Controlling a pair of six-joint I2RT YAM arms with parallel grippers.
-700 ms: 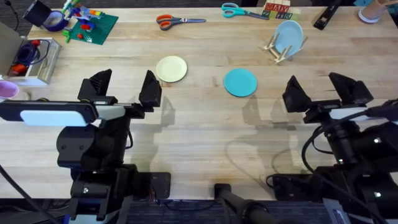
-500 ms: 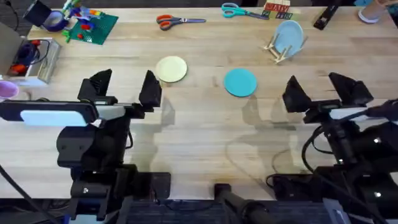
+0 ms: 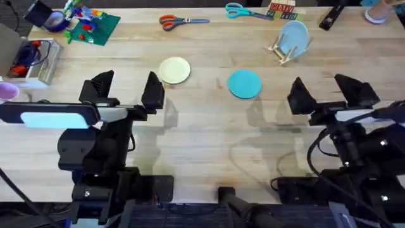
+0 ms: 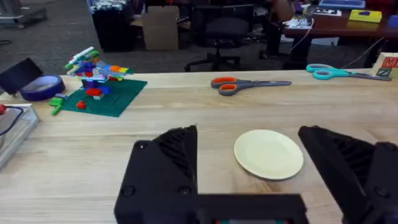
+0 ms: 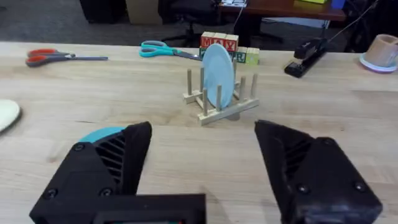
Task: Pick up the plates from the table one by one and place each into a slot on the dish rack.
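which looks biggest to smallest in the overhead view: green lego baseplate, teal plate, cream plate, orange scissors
1. green lego baseplate
2. teal plate and cream plate: nearly alike, the teal looking slightly larger, so unranked
3. orange scissors: long but thin; they lie farther from the camera, which shrinks them

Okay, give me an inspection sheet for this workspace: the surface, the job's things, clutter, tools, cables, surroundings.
Surface: table, pale wood planks.
Job's things: cream plate and teal plate lie flat; light blue plate stands upright in the dish rack.
Clutter: orange scissors, teal scissors, toy bricks on a green baseplate, tape roll, lettered blocks, stapler.
Tools: left tool and right tool open, holding nothing.
Cables: black cables by the right base.
Surroundings: office chairs, desks behind.
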